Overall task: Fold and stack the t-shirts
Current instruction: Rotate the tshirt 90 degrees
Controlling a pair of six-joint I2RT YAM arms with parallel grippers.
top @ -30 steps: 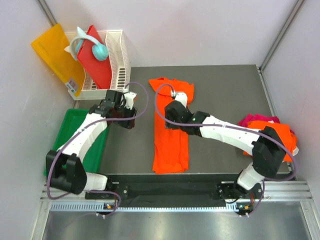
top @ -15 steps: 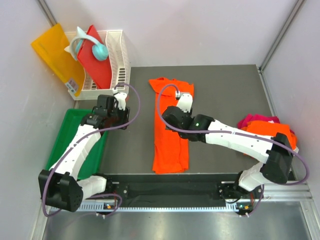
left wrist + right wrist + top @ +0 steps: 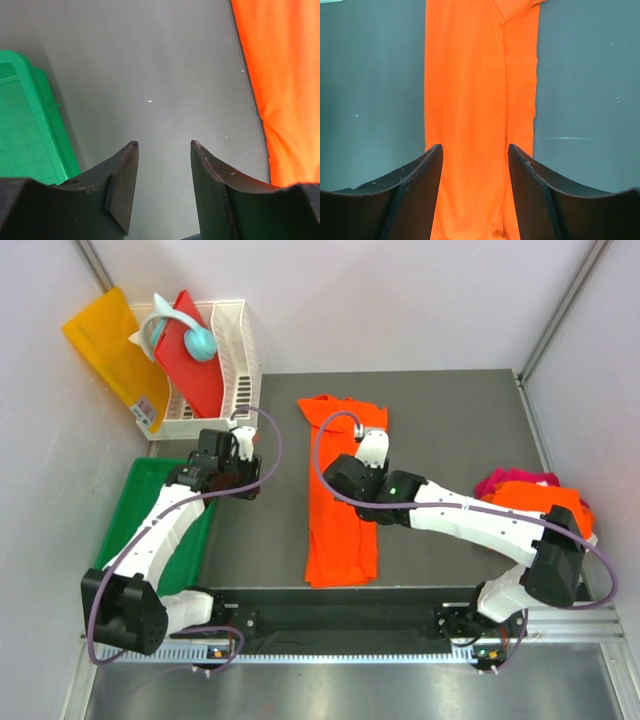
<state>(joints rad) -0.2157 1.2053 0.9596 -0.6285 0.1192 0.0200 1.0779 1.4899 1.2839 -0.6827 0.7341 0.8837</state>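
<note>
1. Table (image 3: 450, 420): dark grey, and it carries the work.

2. Orange t-shirt (image 3: 340, 530): lies flat on the table, left of its centre, folded into a long narrow strip. The strip runs from short of the far edge down to just short of the near edge. A lengthwise fold line runs down the cloth in my right wrist view.

3. Green tray (image 3: 135, 505): sits on the table, against its left edge.

4. Pile of t-shirts (image 3: 560, 502): bunched at the right edge of the table. An orange one is on top and a magenta one (image 3: 515, 478) shows at its far side.

5. White basket (image 3: 235, 360): stands on the far left corner and holds a red board (image 3: 190, 365). A yellow-orange sheet (image 3: 105, 345) leans beside it.

6. My right gripper (image 3: 475, 147): hangs above the folded strip, toward its far half. Fingers (image 3: 417, 185) spread, with nothing between them; the orange cloth shows in the gap, below.

7. My left gripper (image 3: 164, 145): hangs over bare table between the green tray and the strip's left edge, apart from both. Fingers (image 3: 122, 185) spread, gripping nothing.
</note>
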